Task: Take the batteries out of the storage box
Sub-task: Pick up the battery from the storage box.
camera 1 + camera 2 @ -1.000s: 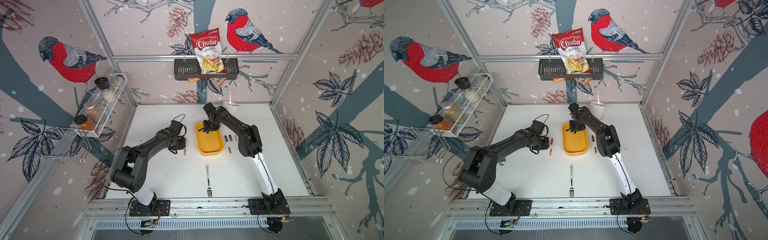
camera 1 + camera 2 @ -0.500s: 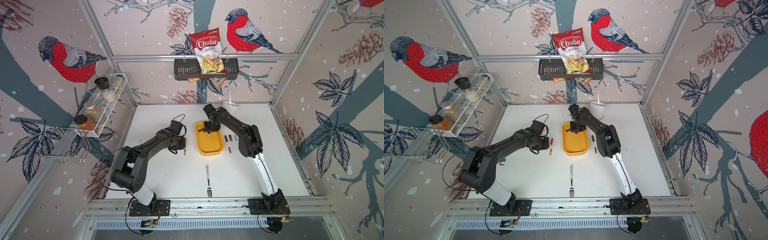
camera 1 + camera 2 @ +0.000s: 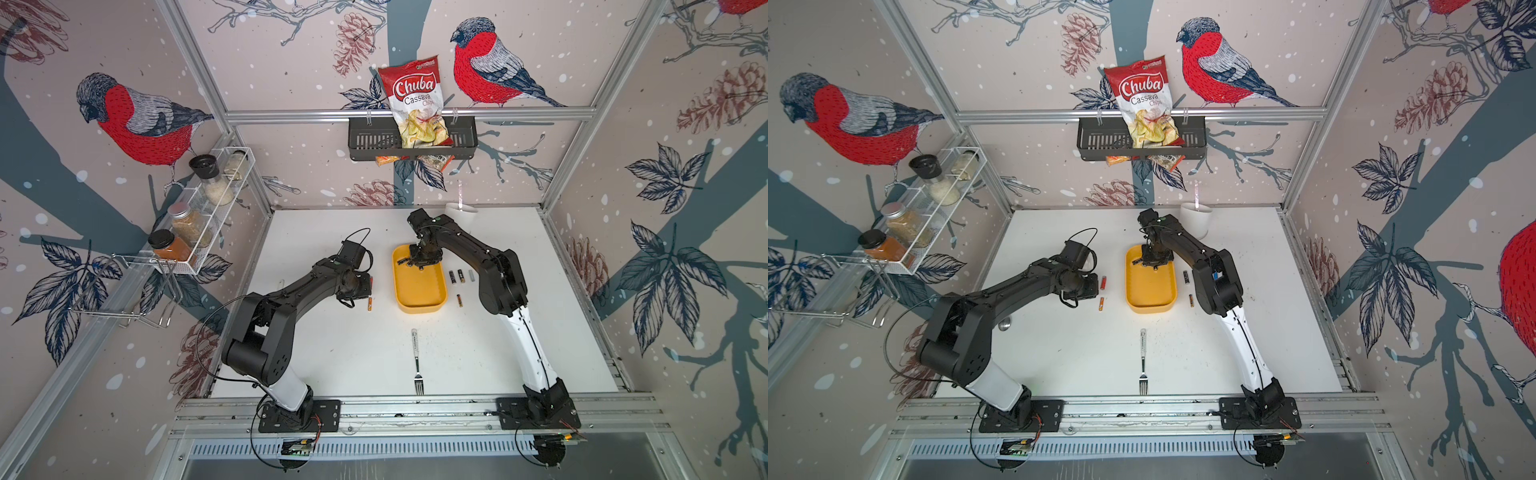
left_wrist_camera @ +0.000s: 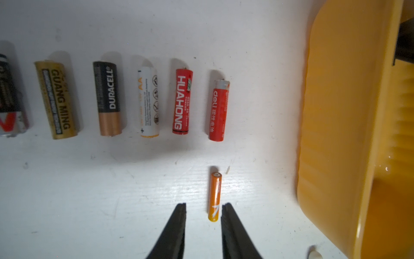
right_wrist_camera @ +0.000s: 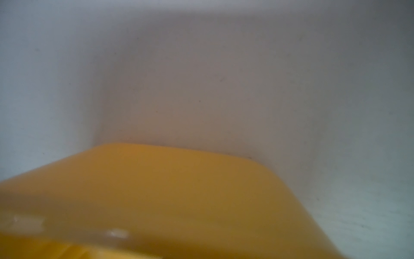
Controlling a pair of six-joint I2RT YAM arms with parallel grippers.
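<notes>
- Left hand (image 4: 203,208) hangs low over the desk (image 3: 332,353) with its two fingers parted and nothing pinched. A skinny orange battery (image 4: 214,197) lies flat with one end poking into the gap, closer to one finger than the other.
- Past that one, the left wrist view shows a tidy row lying side by side on the desk: red deli cell (image 4: 218,112), red Huahong cell (image 4: 181,103), white AA cell (image 4: 149,103), Duracell (image 4: 108,98), gold Guang Ming cell (image 4: 57,101), and a black-and-red cell (image 4: 9,101) cut off by the frame edge.
- Yellow storage box (image 3: 419,291) sits mid-desk between the two arms, just beside that row.
- Right hand (image 3: 422,259) is down inside the far end of the box. It's mostly closed, likely on a battery, but honestly can't tell for sure: it's too small in the top views, and its wrist view is just blurry yellow wall and white desk.
- A few dark batteries lie in the box right next to that hand, seen in both top views.
- On the right arm's side of the box, out on the desk: two dark cells (image 3: 452,277) with a silver cell (image 3: 471,275) close by, and a lone dark cell (image 3: 459,300) nearer the arm bases.
- Fork (image 3: 417,361) lies well apart from the box.
</notes>
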